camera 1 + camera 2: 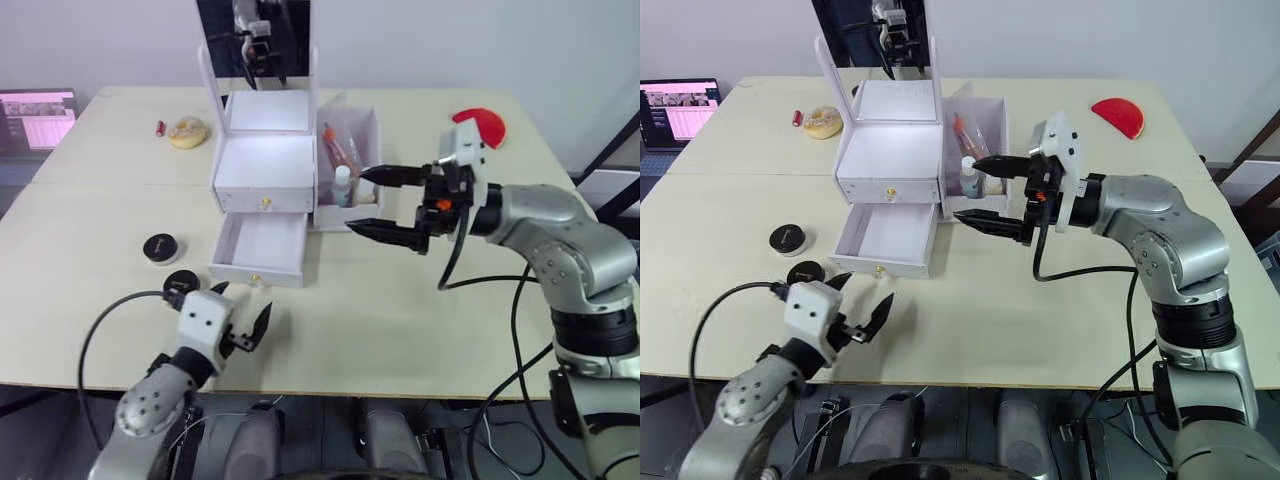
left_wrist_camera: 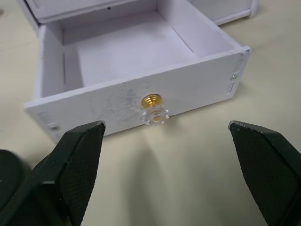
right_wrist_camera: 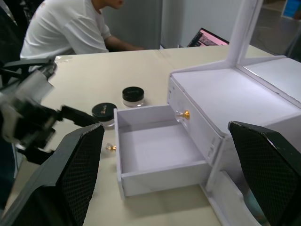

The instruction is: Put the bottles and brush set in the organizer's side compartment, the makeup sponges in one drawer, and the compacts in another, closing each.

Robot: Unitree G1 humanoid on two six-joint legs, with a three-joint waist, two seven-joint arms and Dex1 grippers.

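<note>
The white organizer [image 1: 265,170] stands mid-table with its upper drawer shut and its lower drawer [image 1: 260,248] pulled out and empty. Its side compartment [image 1: 368,125] holds a white-capped bottle [image 1: 342,185] and the brush set [image 1: 338,145]. Two black compacts [image 1: 162,248] [image 1: 181,282] lie left of the open drawer. A donut sits far left, a red half-round piece far right. My left gripper [image 1: 243,305] is open just in front of the drawer's knob [image 2: 154,110]. My right gripper [image 1: 358,200] hovers open beside the side compartment.
A small red stick [image 1: 160,128] lies next to the donut. A laptop [image 1: 35,118] sits off the table's far left corner. A person in a white shirt [image 3: 66,28] sits beyond the table. Cables [image 1: 100,340] trail from both arms.
</note>
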